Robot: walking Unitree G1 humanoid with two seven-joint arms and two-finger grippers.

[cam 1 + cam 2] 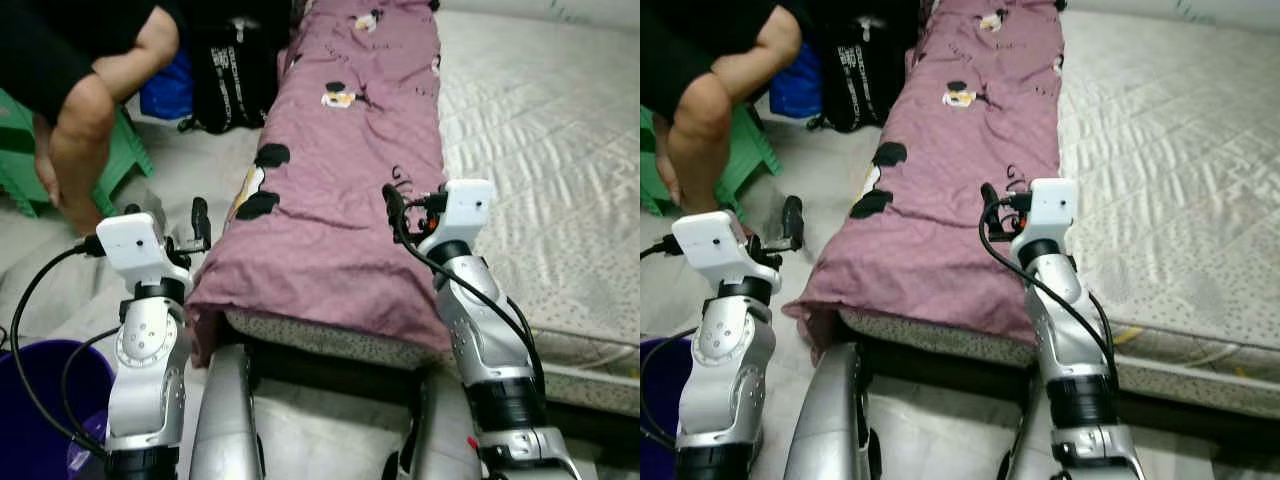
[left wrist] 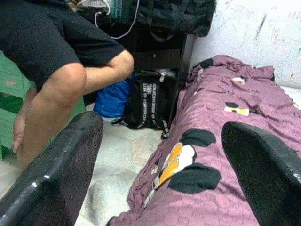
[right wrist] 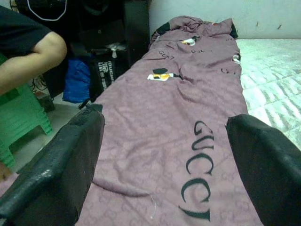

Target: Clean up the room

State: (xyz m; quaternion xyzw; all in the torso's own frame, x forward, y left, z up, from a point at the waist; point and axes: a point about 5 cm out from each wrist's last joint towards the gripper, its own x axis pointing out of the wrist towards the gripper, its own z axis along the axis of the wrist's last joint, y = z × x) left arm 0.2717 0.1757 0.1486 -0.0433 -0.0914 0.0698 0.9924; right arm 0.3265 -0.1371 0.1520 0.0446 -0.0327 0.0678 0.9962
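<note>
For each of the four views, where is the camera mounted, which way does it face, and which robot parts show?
Left eye, on the head: looks down at the purple blanket on the mattress; both silver arms show.
Right eye: same scene, slightly shifted.
Left wrist: looks along the open left gripper past the blanket edge toward a seated person and black bag.
Right wrist: looks along the open right gripper up the blanket.
All four share the blanket.

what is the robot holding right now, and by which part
Nothing. The left gripper and the right gripper are both open with only air between the fingers, poised at the near end of the purple blanket without gripping it.
</note>
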